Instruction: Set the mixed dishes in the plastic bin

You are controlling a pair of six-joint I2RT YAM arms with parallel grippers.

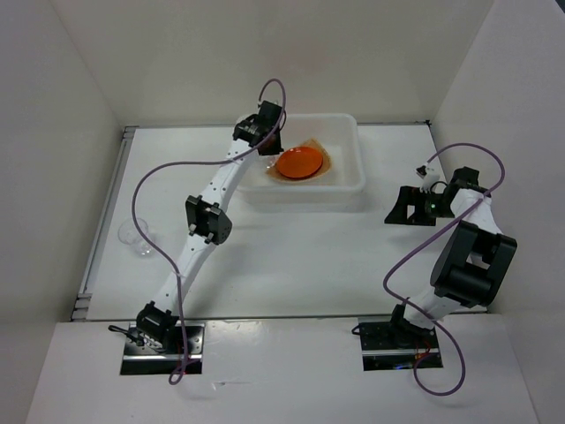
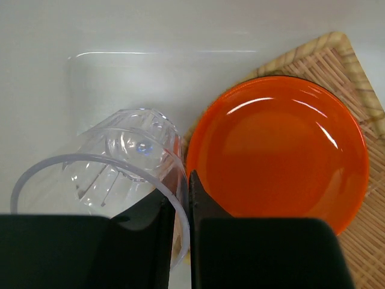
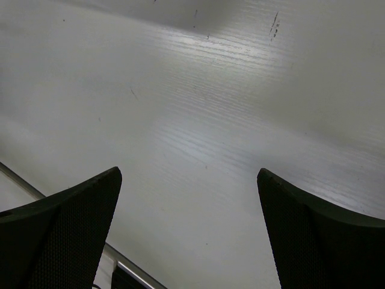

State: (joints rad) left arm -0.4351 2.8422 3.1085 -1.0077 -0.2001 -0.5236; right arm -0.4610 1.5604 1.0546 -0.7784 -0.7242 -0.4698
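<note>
Your left gripper (image 2: 178,198) pinches the clear cup (image 2: 120,162) by its rim wall, one finger inside, holding it in the plastic bin (image 1: 353,177) beside the orange plate (image 2: 277,150), which sits on the woven basket tray (image 2: 337,60). Your right gripper (image 3: 187,174) hangs spread over the table (image 3: 198,108). A second clear cup (image 1: 137,237) sits outside the bin, far left.

The top camera is looking down from above and behind my bases, taking in the whole table (image 1: 291,256), with the plastic bin (image 1: 346,132) in the upper middle. My left wrist camera is peering close past my left fingers (image 2: 258,253) into that bin, sharing the orange plate (image 2: 277,150) with the top view. My right wrist camera is facing the tabletop up close, my right fingers (image 3: 60,241) filling the lower corners.
</note>
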